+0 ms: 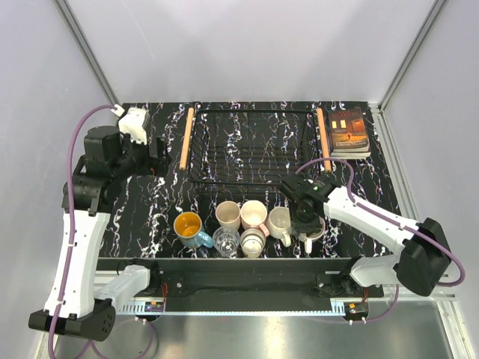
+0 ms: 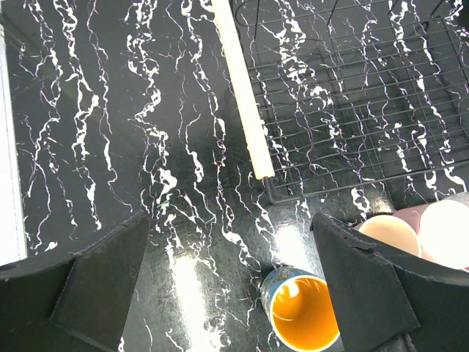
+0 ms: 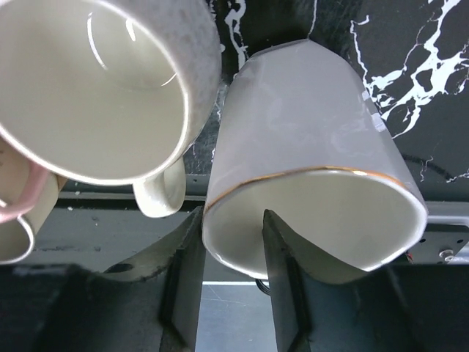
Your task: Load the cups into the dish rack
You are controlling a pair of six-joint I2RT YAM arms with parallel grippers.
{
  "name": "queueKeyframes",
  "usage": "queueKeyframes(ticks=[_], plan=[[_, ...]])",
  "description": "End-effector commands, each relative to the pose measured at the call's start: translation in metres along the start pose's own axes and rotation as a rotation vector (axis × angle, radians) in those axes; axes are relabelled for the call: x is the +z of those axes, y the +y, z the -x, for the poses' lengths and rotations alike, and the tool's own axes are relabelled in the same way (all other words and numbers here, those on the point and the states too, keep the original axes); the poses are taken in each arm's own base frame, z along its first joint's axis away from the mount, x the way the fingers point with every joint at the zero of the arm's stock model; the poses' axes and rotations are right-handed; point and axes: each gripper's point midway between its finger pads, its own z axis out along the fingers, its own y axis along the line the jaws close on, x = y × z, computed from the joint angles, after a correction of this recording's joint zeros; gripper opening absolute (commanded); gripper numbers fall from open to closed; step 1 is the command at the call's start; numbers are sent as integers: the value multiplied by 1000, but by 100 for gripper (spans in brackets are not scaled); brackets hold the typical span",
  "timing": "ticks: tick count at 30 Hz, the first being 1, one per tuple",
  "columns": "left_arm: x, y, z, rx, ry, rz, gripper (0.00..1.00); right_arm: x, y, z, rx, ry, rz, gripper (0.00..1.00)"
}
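Note:
Six cups stand in a cluster at the front of the table: a blue mug with orange inside (image 1: 188, 227), cream mugs (image 1: 228, 215) (image 1: 280, 222), a pink mug (image 1: 254, 215), a clear tumbler (image 1: 226, 241) and a white mug (image 1: 251, 242). A seventh, a white gold-rimmed cup (image 3: 315, 147), sits under my right gripper (image 3: 231, 220), also in the top view (image 1: 307, 241). The jaws straddle its left wall with a gap, one finger outside and one inside. My left gripper (image 2: 227, 242) hangs open and empty above the table left of the black wire dish rack (image 1: 251, 142). The blue mug (image 2: 304, 308) shows below it.
An orange-brown book (image 1: 348, 132) lies right of the rack. The rack's wooden rod handles (image 1: 186, 142) (image 1: 322, 136) stand at its ends. White enclosure walls close the back and sides. The arm bases sit along the front edge.

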Motion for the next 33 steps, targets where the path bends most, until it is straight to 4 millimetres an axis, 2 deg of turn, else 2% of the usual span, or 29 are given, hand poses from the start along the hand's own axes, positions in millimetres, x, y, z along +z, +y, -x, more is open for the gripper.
queueKeyframes(ticks=[1,7,10,13,14,15,16,19,21,25,26,28,29,30,31,33], plan=[[-12,0,18,36,-81,0,99,13,-3,-4,53,14,-72,45],[-13,2,11,64,-63,5,99,34,-2,-9,82,33,-107,46],[-14,3,8,77,-60,10,99,37,-3,-8,86,26,-125,39],[-16,4,8,84,-64,17,99,34,-4,-7,88,18,-132,18],[-16,4,8,84,-65,15,99,30,-4,-6,90,14,-131,4],[-15,4,6,84,-58,15,99,28,-5,-5,90,8,-137,0],[-14,3,5,79,-58,9,99,25,-6,-4,91,3,-141,0],[-9,-2,1,57,-43,-20,99,3,-9,-1,90,-30,-135,0],[-6,-6,1,43,-36,-41,99,-19,-9,-2,94,-49,-102,0],[-4,-14,12,13,-46,-84,99,-58,-3,-7,104,-67,13,0],[-4,-16,15,11,-51,-93,99,-74,4,-9,107,-78,86,0],[-5,-20,19,-6,-56,-115,99,-92,12,-8,99,-101,170,0],[-8,-22,27,-9,-74,-123,99,-114,25,-4,92,-133,274,0],[-10,-24,31,-11,-84,-130,99,-127,32,-1,80,-158,337,0],[-11,-29,36,-38,-88,-153,99,-155,48,10,54,-226,462,0],[-21,-40,53,-65,-127,-207,99,-182,60,23,34,-314,561,0]])
